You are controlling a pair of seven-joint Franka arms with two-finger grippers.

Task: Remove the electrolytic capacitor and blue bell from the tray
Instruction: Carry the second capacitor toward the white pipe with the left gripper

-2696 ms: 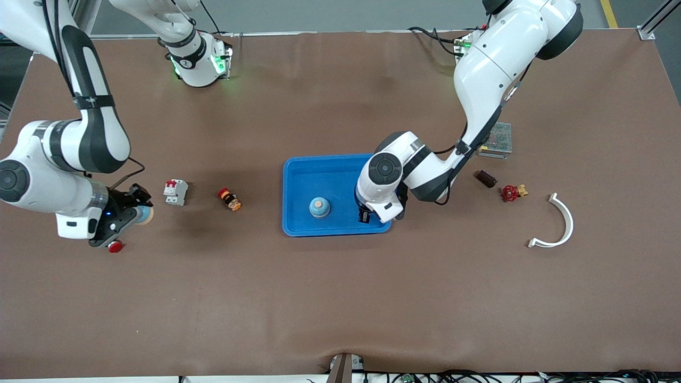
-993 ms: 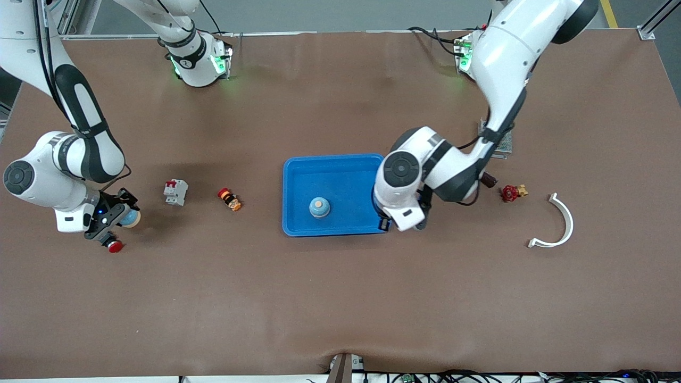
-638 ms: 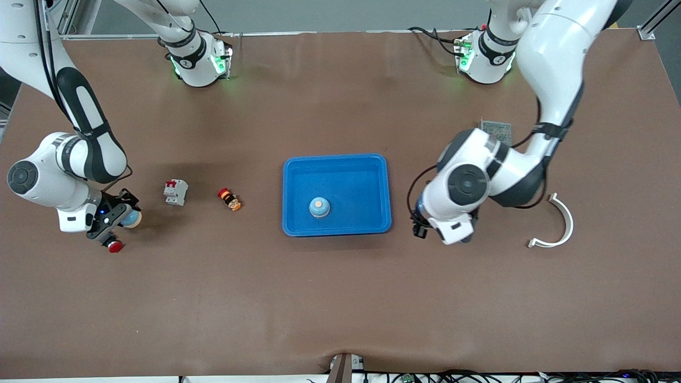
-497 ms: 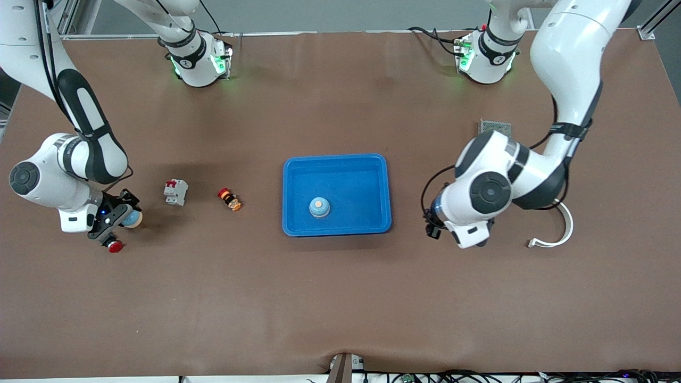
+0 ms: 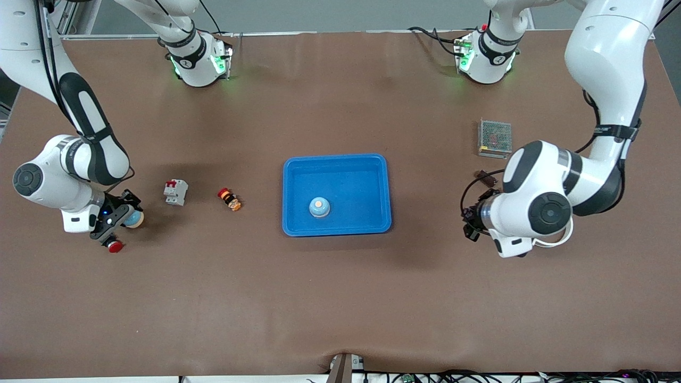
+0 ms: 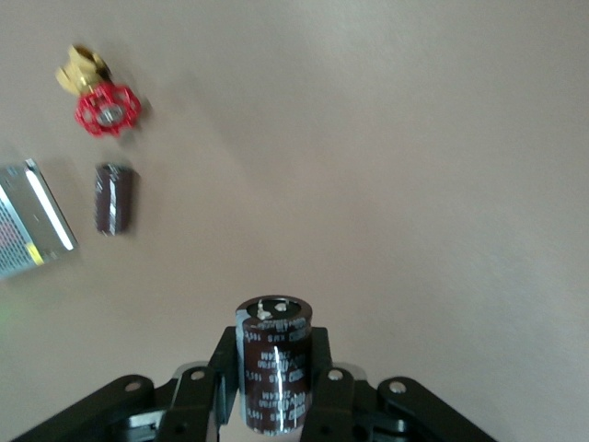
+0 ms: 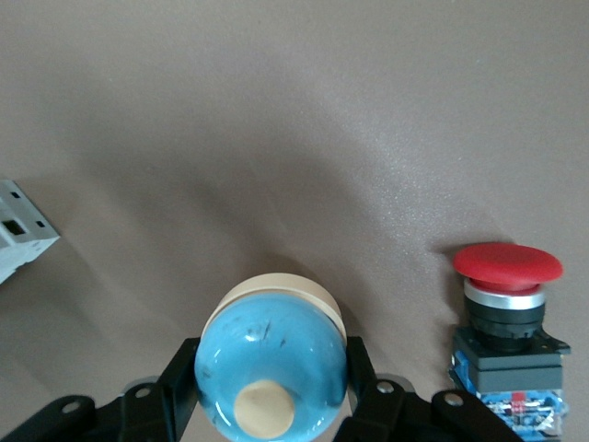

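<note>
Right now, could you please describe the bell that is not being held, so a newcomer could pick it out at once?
Start at the blue tray in the middle of the table. Inside it, toward the edge nearer the front camera, stands a small blue dome-shaped bell with a tan button on top. It is the only thing in the tray; the other blue bell is clamped in the right gripper.

Table [image 5: 340, 298]: I see a brown mat covering it.
Middle: blue tray [image 5: 298, 213].
Right arm's end: white breaker [image 5: 175, 192], small red-and-orange part [image 5: 230, 199], and red push button [image 5: 113, 246] nearest my front camera.
Left arm's end: metal mesh box [image 5: 494, 138], dark cylinder [image 6: 114, 198], red valve [image 6: 106, 109], white curved piece [image 5: 548, 242] mostly hidden.
</note>
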